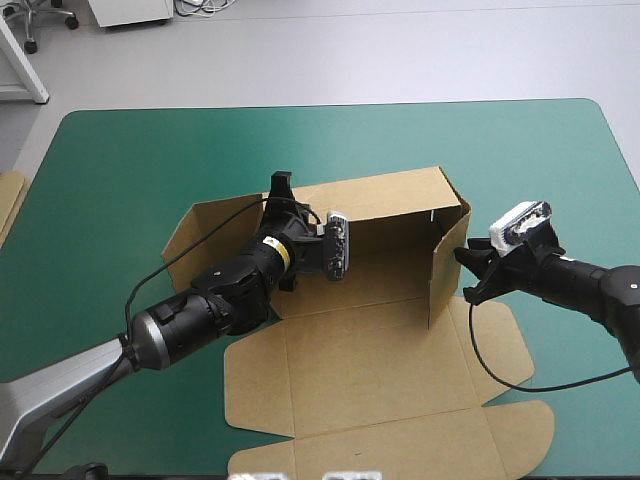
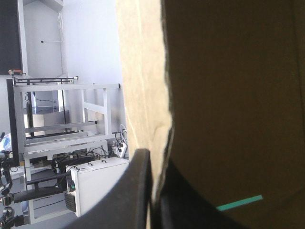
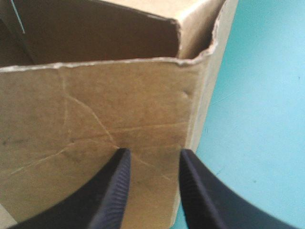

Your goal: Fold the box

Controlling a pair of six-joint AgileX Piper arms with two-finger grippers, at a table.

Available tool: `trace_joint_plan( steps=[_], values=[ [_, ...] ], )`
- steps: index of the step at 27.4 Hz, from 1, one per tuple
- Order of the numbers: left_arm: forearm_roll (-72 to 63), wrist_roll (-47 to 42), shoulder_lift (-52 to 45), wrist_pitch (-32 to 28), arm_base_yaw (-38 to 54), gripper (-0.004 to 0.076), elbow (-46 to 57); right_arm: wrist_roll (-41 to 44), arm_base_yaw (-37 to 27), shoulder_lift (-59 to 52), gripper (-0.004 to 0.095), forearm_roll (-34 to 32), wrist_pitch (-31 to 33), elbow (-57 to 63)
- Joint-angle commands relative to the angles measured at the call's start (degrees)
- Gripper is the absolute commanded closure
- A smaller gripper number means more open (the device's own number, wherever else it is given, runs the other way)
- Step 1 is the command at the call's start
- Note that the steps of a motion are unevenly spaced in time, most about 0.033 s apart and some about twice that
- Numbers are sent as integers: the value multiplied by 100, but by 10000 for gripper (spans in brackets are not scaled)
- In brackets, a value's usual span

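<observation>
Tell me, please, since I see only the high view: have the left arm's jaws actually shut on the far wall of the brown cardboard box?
Observer: Yes. In the left wrist view the left gripper has its black jaws all but shut, with an edge of the brown cardboard box between them.
Operator: Thank you. And the right arm?
Observer: It grips nothing. The right wrist view shows the right gripper with its jaws apart, pointed at the outer face of the raised side wall, near its corner.
Operator: Is that wall in good shape?
Observer: Not quite. Up close, thin creases cross its outer face and its top edge is ragged.
</observation>
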Motion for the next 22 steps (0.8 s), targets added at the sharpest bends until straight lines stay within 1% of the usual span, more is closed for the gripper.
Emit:
trace_joint_plan(
  steps=[1,2,7,14,16,18,20,22],
  values=[
    [-120,-105,-102,-278,-52,734,-132,-270,-21,-143,355,442,-58,-117],
    [-120,-105,-102,-281,-52,734,-132,-468,-21,-116,312,653,-46,-117],
    [-120,-105,-102,-384,-52,734,-132,-960,-10,118,310,1064,-36,-117],
    [-120,-105,-102,-410,-52,734,-132,-1272,12,498,312,1363,-11,-117],
    [-120,-105,-102,-410,-52,734,-132,-1515,133,523,315,1491,-87,-117],
    [-120,-105,-102,-410,-52,734,-132,-1694,306,554,315,1575,-299,-117],
    [-95,-105,-102,-410,-52,734,-132,-1693,536,606,315,1590,-733,-117],
    [-95,-105,-102,-410,-52,734,-132,-1693,715,644,316,1590,-1012,-117]
  ],
)
